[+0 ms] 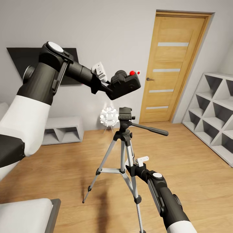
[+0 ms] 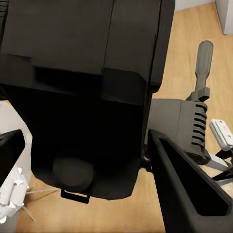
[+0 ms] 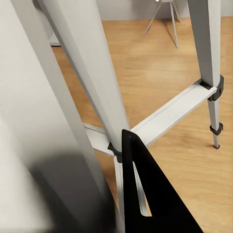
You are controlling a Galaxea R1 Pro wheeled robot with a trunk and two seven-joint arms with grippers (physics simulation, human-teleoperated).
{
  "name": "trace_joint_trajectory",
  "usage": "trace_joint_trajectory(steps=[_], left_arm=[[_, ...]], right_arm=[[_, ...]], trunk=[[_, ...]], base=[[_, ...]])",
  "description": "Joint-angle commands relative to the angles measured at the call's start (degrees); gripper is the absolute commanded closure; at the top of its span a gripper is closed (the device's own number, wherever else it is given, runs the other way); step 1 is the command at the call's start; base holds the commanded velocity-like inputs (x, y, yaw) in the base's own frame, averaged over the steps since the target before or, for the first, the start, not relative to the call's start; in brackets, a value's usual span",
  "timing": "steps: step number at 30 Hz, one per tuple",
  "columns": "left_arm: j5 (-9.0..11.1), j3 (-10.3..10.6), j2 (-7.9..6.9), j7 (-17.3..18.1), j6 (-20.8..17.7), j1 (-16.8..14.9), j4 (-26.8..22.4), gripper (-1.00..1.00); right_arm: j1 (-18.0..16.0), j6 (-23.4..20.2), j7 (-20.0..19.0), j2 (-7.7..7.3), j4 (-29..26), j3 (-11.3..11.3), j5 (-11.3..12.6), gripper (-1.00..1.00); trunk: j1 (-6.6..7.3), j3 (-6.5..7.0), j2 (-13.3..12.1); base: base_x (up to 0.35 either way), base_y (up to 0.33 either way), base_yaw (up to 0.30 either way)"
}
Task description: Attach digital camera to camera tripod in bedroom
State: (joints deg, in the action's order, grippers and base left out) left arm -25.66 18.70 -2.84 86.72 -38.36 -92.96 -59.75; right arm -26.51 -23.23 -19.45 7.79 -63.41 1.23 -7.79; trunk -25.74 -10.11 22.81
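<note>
Left gripper [image 1: 121, 84] fingers are clamped on the digital camera [image 1: 125, 83]; in the left wrist view the matte black body [image 2: 92, 97] sits between two dark wedge-shaped fingers [image 2: 187, 184], one on each side. Camera is held in the air above the tripod head [image 1: 126, 114], well apart from it and a bit to the robot's left, not seated.

Right gripper [image 1: 131, 169] is down at the camera tripod [image 1: 124, 152], at a leg just below the centre column. Right wrist view has one black triangular finger [image 3: 145, 194] lying close against a silver leg [image 3: 97, 87]. Other finger hidden, so can't tell whether it's gripping or merely beside the leg.

Progress, my read: camera picked up and carried over the stand, tripod possibly steadied. Left to do: line the camera base up over the head plate, lower, attach.

Materials/shapes:
- camera: boxy, matte black, small glossy red button [image 1: 132, 73] on top
- tripod: smooth silver-grey tubular legs, flat grey spreader braces [image 3: 170, 114], black collars and feet, ribbed black head [image 2: 187, 128], long black pan handle [image 1: 152, 129] sticking out to the robot's right
- floor [image 1: 194, 181]: light wood planks, low sheen

Room: grey walls, wooden door [image 1: 173, 68], white cube shelving [image 1: 215, 110]
</note>
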Motion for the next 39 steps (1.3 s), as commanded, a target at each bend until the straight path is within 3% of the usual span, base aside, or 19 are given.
trace_joint_trajectory(steps=[1, 13, 22, 26, 27, 32, 34, 39], left_arm=[[-0.67, 0.08, -0.01, 0.44, -0.40, -0.09, -0.06, 1.00], [-0.46, 0.72, 0.00, 0.46, -0.68, -0.11, 4.44, 1.00], [-0.14, -0.37, 0.01, -0.81, -1.36, -0.11, -6.01, 1.00], [0.36, -0.67, 0.49, -1.94, -1.43, -0.11, -5.99, 1.00], [1.27, -0.63, 0.64, -1.54, -1.52, -0.11, -5.84, 1.00], [2.90, -0.45, -0.47, 0.49, -1.63, -0.02, -6.13, 1.00], [3.07, -0.49, -0.41, 0.83, -2.22, 0.01, -5.13, 1.00], [3.40, -0.18, -1.11, 1.65, -2.86, -0.03, 4.16, 1.00]], right_arm=[[-0.03, -0.24, -0.41, 0.03, -0.05, -0.10, -0.91, 1.00], [-0.03, -0.40, -0.41, -0.03, -0.05, -0.18, -0.83, 1.00], [-0.03, -0.33, -0.41, -0.03, -0.11, -0.18, -0.90, 1.00], [-0.03, -0.33, -0.44, -0.02, -0.15, -0.14, -0.91, 1.00], [-0.03, -0.33, -0.48, -0.01, -0.20, -0.11, -0.91, 1.00], [-0.03, -0.33, -0.50, -0.01, -0.37, -0.16, -0.91, 1.00], [-0.03, -0.34, -0.50, 0.01, -0.49, -0.17, -0.91, 1.00], [-0.03, -0.31, -0.53, -0.03, -0.64, -0.17, -0.91, 1.00]], trunk=[[-0.04, -0.13, 0.11], [-0.04, -0.13, 0.11], [-0.04, -0.13, 0.11], [-0.04, -0.13, 0.11], [-0.04, -0.13, 0.11], [-0.04, -0.13, 0.11], [-0.04, -0.13, 0.11], [-0.04, -0.13, 0.11]], base=[[0.000, 0.000, 0.000], [0.000, 0.000, 0.000], [0.000, 0.000, 0.000], [0.000, 0.000, 0.000], [0.000, 0.000, 0.000], [0.000, 0.000, 0.000], [0.000, 0.000, 0.000], [0.000, 0.000, 0.000]])
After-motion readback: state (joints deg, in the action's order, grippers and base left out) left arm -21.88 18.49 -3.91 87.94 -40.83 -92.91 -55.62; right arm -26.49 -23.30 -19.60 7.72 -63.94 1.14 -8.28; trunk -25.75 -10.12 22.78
